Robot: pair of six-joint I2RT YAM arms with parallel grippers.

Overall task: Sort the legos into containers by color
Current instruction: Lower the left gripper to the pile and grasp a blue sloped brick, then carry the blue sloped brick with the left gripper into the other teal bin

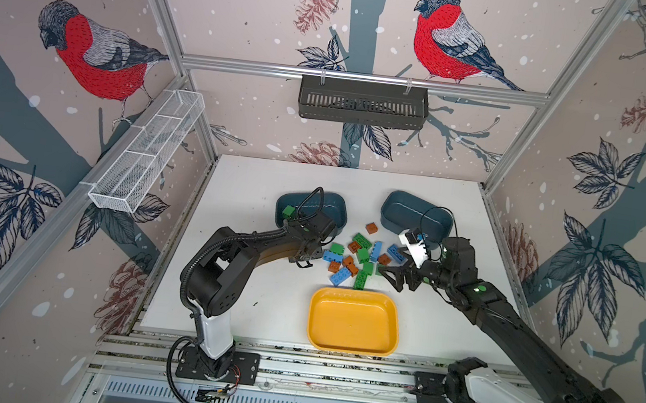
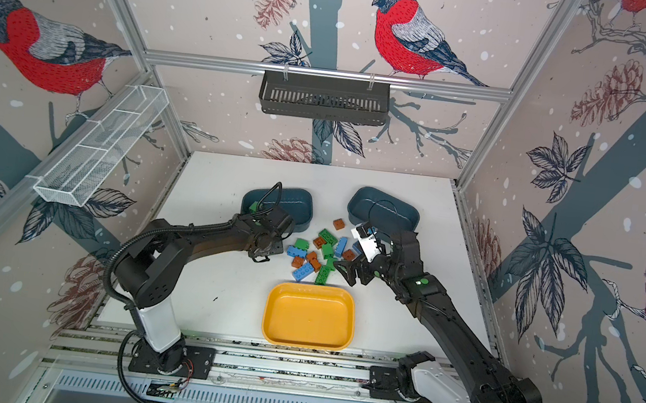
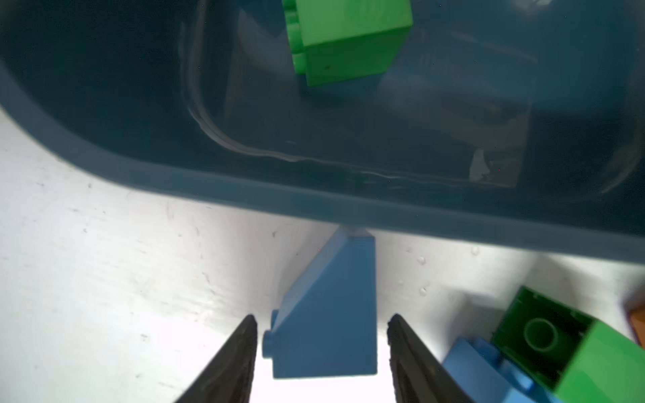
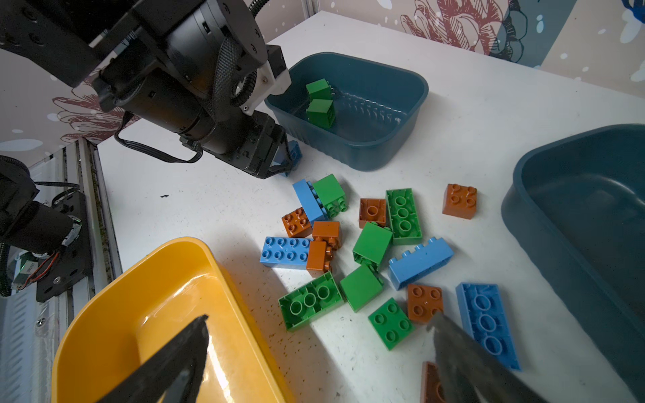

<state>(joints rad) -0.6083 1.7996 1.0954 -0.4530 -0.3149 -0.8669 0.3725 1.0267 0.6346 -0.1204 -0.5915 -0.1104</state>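
- Where both top views look down on the table (image 1: 256, 186), loose bricks (image 1: 356, 257) lie mid-table, with the left tub (image 1: 339, 208) at their 11 o'clock, the right tub (image 1: 400, 208) at 1 o'clock and the tray (image 1: 352, 323) at 6 o'clock.
- Left claw (image 1: 303, 262) sits low at the pile's 9 o'clock; right claw (image 1: 389, 275) is at its 4 o'clock, spread wide.
- Left wrist view: left claw (image 3: 323, 316) has its fingers (image 3: 230, 363) apart, flanking a blue brick (image 3: 331, 342) with a slim gap each side, just beside the left tub (image 3: 244, 188); a green brick (image 3: 349, 38) lies inside.
- Right wrist view: right claw (image 4: 319, 319) gapes, gripping nothing, over the tray's (image 4: 115, 307) rim and the bricks (image 4: 371, 244); two green bricks (image 4: 321, 112) lie in the left tub (image 4: 366, 153).
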